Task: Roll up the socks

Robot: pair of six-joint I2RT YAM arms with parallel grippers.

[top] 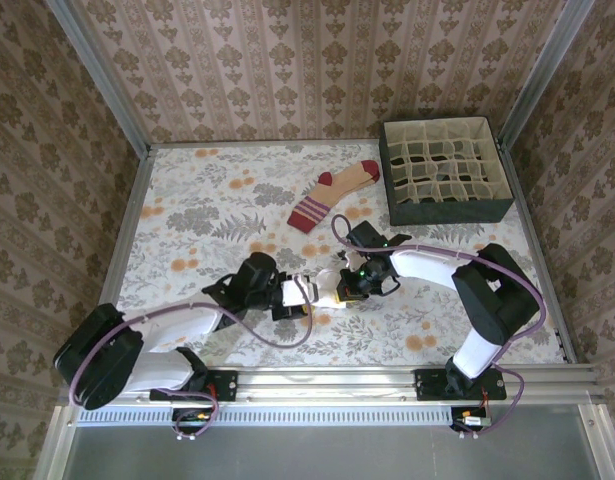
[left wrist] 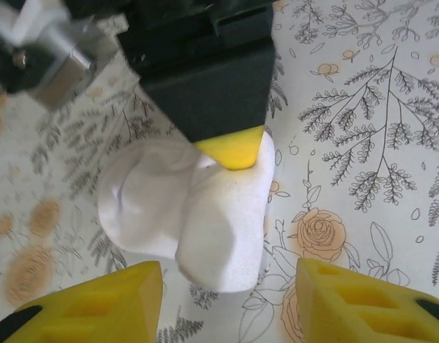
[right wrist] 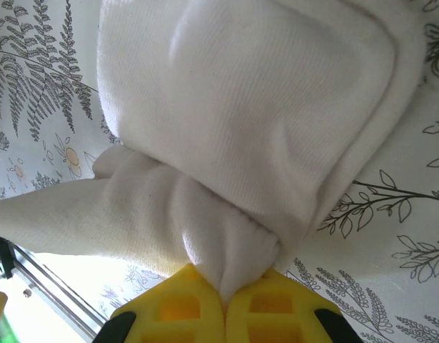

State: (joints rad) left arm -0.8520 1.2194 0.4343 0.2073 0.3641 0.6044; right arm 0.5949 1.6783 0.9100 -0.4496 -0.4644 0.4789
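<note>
With fold of white sock (right wrist: pixel 248 107) pinched in shut right tool (right wrist: pixel 225 293), close half-open left tool (left wrist: pixel 230 277) squarely around it.

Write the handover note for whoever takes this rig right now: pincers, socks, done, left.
Left pincer: open, fingers on either side of the white sock's end, not gripping.
Right pincer: shut on a fold of the white sock.
Socks: white sock bunched on the table between the two arms; tan sock lying flat farther back, beside the divided box.
Done: white sock partly bundled, loose.
Left: finish that roll, then probably the tan sock.
</note>
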